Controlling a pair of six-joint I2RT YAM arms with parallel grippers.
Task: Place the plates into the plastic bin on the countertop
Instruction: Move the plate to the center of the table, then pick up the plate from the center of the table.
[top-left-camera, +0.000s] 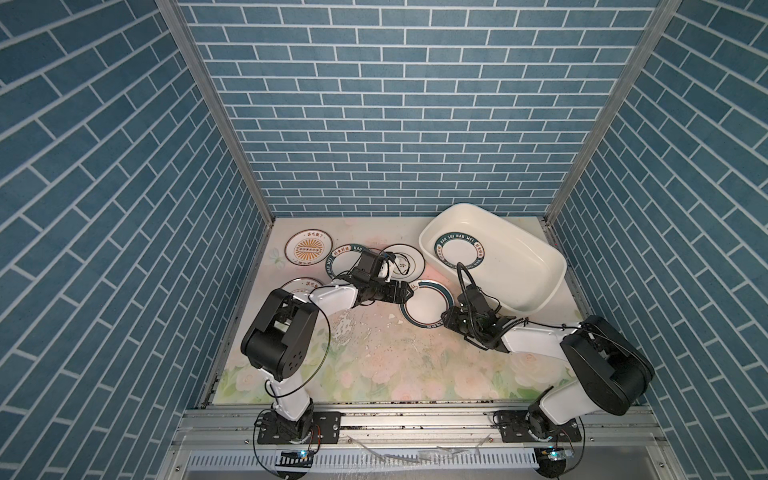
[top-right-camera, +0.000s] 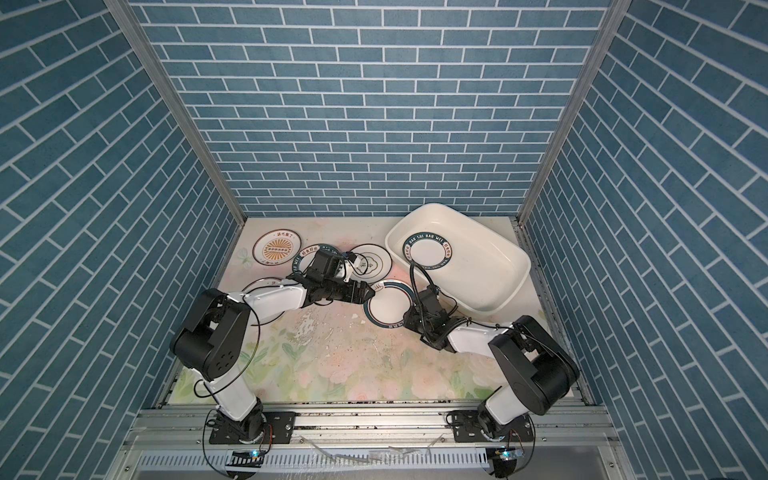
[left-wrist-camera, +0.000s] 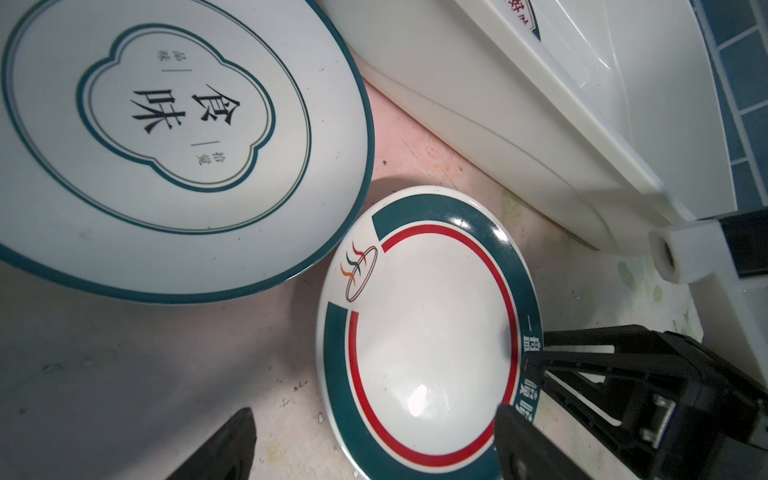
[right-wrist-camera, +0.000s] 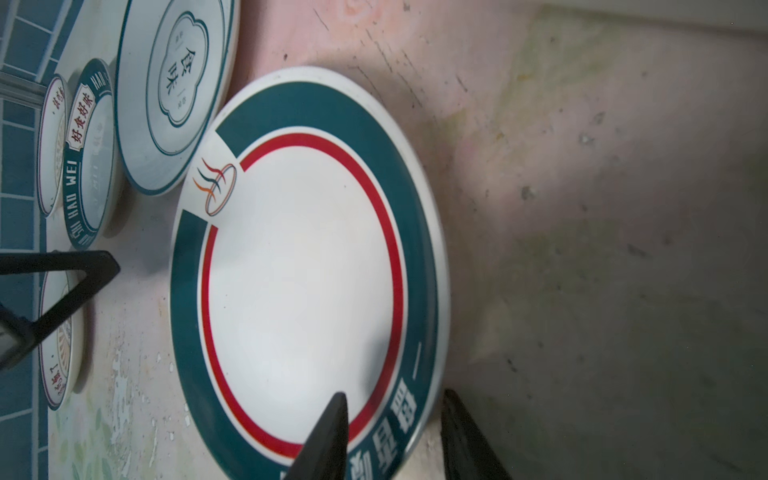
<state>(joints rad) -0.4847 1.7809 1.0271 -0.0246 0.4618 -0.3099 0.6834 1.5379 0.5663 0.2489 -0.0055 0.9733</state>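
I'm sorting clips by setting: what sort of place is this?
Probably a staged kitchen mock-up in a robot booth: blue brick-print walls, a flower-print countertop, and plates beside a plastic bin.

White plate (right-wrist-camera: 303, 270), teal ring (thin red inner line)

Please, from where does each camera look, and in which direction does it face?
Top views: high at the front, looking down on the countertop; both arms show.
Left wrist: low, facing the ringed plate and bin; open left jaws show.
Right wrist: low, facing that plate; right jaws straddle its rim.
Shared: both wrist views see the ringed plate.
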